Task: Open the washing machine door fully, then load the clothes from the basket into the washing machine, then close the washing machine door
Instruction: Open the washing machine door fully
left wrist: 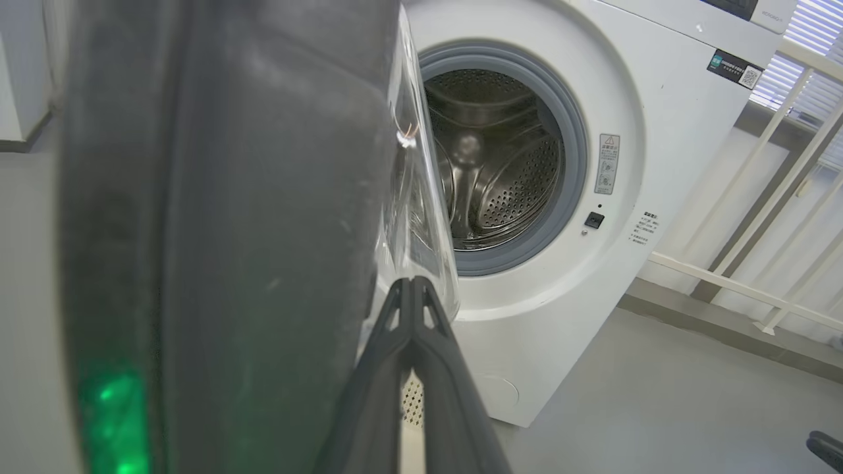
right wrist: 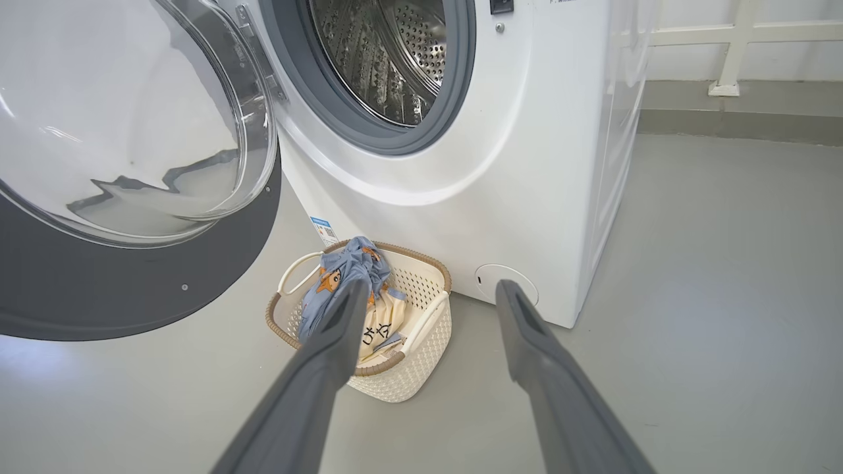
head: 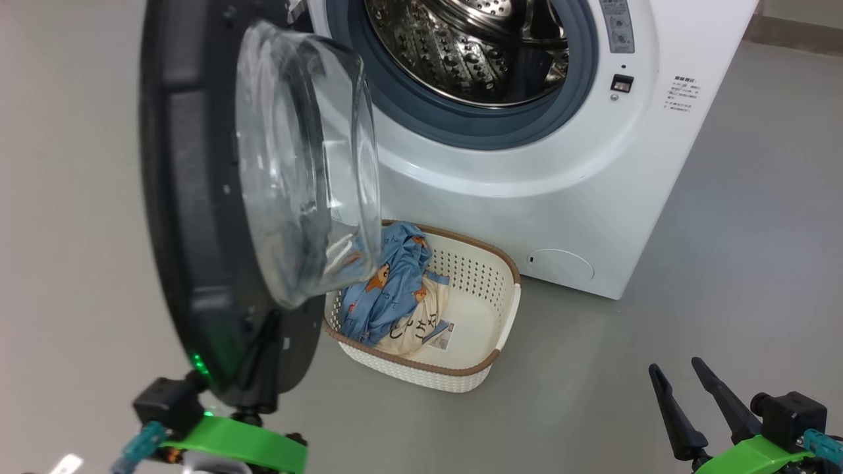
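The washing machine door [head: 191, 217] stands swung out to the left, its black rim edge-on and its glass bowl [head: 309, 164] bulging right. My left gripper [head: 270, 326] is shut with nothing between its fingers, and its tips lie against the door's inner face low down, beside the glass [left wrist: 421, 217]. The washing machine [head: 527, 197] shows its steel drum [head: 474, 46] with nothing inside. On the floor in front stands the basket [head: 504, 309] holding the clothes [head: 388, 289], a blue printed garment over a cream one. My right gripper [head: 673, 365] hangs open, low and right of the basket [right wrist: 408, 375].
Grey floor [head: 658, 316] spreads to the right of the basket and machine. A white railing [left wrist: 757, 283] and a wall run behind the machine's right side. The open door overhangs the basket's left end.
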Tool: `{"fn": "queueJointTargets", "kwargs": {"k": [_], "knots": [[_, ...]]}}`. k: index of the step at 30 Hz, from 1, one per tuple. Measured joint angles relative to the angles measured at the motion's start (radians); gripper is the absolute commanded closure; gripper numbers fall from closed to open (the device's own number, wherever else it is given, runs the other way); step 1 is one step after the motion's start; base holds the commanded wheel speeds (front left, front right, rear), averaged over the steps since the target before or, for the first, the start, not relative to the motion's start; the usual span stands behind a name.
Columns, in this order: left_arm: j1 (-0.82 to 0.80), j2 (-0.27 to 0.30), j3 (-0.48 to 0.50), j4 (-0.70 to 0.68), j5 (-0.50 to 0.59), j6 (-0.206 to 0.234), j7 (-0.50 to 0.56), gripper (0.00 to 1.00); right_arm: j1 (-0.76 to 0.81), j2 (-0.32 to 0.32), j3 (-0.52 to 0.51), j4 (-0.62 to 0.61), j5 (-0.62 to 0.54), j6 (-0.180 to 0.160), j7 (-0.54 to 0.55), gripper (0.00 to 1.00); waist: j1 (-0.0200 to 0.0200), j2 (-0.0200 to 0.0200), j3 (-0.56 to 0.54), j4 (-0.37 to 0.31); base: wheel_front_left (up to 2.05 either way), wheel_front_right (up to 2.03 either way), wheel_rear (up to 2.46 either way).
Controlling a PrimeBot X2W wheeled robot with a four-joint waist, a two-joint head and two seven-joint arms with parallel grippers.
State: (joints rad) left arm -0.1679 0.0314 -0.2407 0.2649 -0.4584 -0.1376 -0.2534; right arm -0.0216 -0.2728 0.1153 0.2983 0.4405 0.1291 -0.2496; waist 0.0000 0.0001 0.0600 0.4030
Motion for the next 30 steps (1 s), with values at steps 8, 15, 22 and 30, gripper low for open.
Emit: {"fn": "queueJointTargets", "kwargs": {"k": [8, 15, 22, 30], "knots": [[-0.001, 0.02, 0.167, 0.014, 0.058, 0.0, 0.0, 1.0, -0.001, -0.006, -0.001, -0.007, -0.002, 0.0, 0.0, 0.0, 0.0, 0.0, 0.026, 0.015, 0.0, 0.0, 0.0], [-0.029, 0.039, 0.274, 0.055, 0.096, 0.0, 0.0, 1.0, -0.003, -0.016, -0.002, -0.013, -0.008, 0.0, 0.0, 0.0, 0.0, 0.0, 0.053, 0.022, 0.0, 0.0, 0.0], [-0.097, 0.058, 0.343, 0.123, 0.096, 0.0, 0.001, 1.0, -0.024, -0.028, -0.001, -0.014, -0.009, 0.0, 0.0, 0.0, 0.0, 0.0, 0.08, 0.026, 0.0, 0.0, 0.0], [-0.202, 0.098, 0.426, 0.224, 0.116, 0.0, 0.001, 1.0, -0.044, -0.042, 0.0, -0.015, -0.009, 0.0, 0.0, 0.0, 0.0, 0.0, 0.112, 0.025, 0.0, 0.0, 0.0]]}}
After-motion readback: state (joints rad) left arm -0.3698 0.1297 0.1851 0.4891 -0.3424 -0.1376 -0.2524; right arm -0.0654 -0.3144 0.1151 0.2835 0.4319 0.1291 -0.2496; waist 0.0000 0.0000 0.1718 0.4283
